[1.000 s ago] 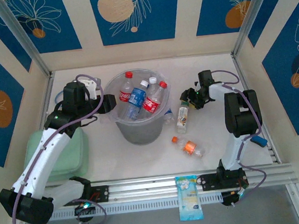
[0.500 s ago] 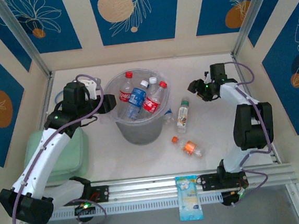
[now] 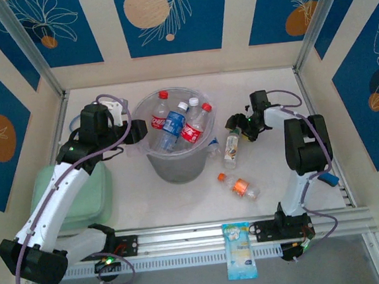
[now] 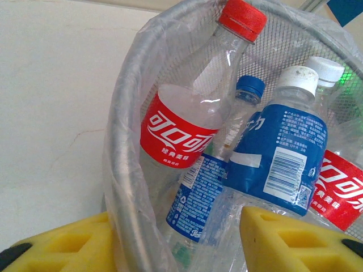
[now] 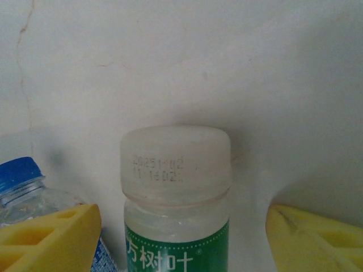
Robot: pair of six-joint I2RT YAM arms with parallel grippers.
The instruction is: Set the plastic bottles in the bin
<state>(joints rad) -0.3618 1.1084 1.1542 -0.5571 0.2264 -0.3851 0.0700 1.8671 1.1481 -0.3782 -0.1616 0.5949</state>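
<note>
As seen from the top external camera, the bin stands on the surface left of centre. It holds a red-label bottle, a blue-label bottle and a second red-label bottle, all leaning upright.
- Left end effector: just beside the bin's left rim.
- Right end effector: at the cap end of a green-label bottle lying right of the bin.
- Orange-label bottle: lying nearer the bases.
- Packet: on the front rail.

Left wrist view: yellow fingers spread wide, released, with the bin wall rising between them. Contents: red-label bottle, slim blue-capped bottle, blue-label bottle, second red-label bottle.

Right wrist view: fingers apart, released, flanking the white-capped green-label bottle without touching it. A loose blue-capped bottle lies at left.
</note>
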